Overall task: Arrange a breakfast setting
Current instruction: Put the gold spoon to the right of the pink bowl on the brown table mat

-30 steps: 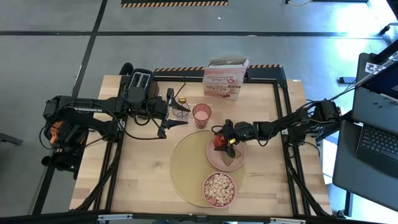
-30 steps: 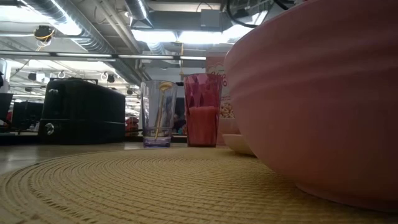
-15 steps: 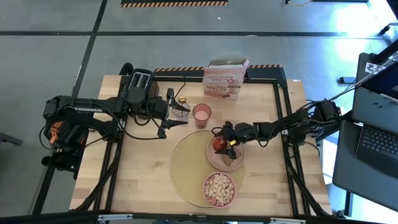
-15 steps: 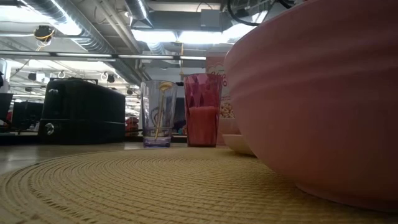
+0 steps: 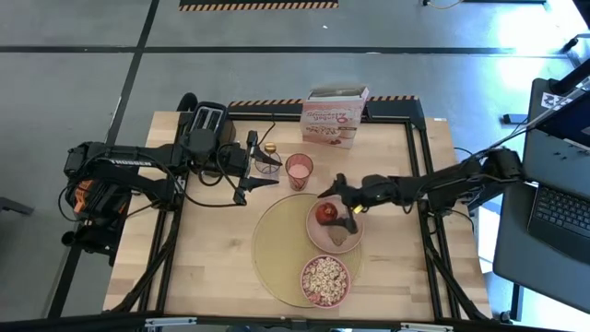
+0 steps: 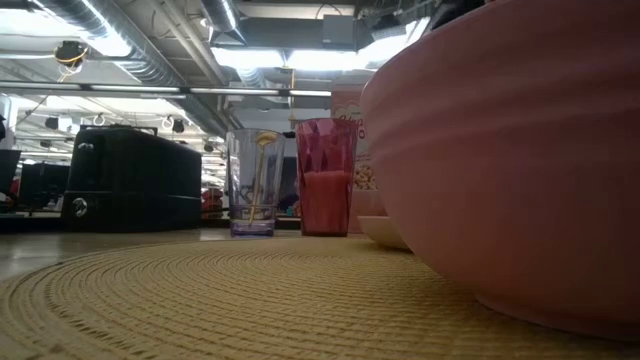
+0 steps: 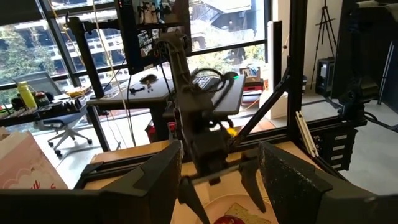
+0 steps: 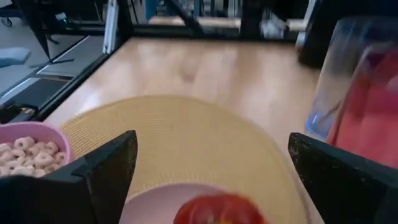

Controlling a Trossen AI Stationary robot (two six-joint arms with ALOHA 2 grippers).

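The tan placemat (image 5: 281,244) lies at the table's middle. On it stands the pale pink plate (image 5: 318,232) with the red apple (image 5: 324,213) and the toast slice (image 5: 339,236). The pink bowl (image 5: 324,279), full of cereal, stands near the mat's near edge. The gold spoon (image 5: 269,149) stands in a clear glass (image 6: 255,185). My right gripper (image 5: 340,199) is open just above the apple (image 8: 219,210) and touches nothing. My left gripper (image 5: 249,168) is open and empty beside the clear glass.
A pink glass of red drink (image 5: 299,171) stands just beyond the placemat. The black toaster (image 5: 208,120) is at the far left and the cereal box (image 5: 334,115) at the far edge. Bare wood (image 5: 207,249) lies left of the mat.
My right gripper has opened, let go of the apple and drawn back a little toward the table's right edge. The apple stays on the plate beside the toast.
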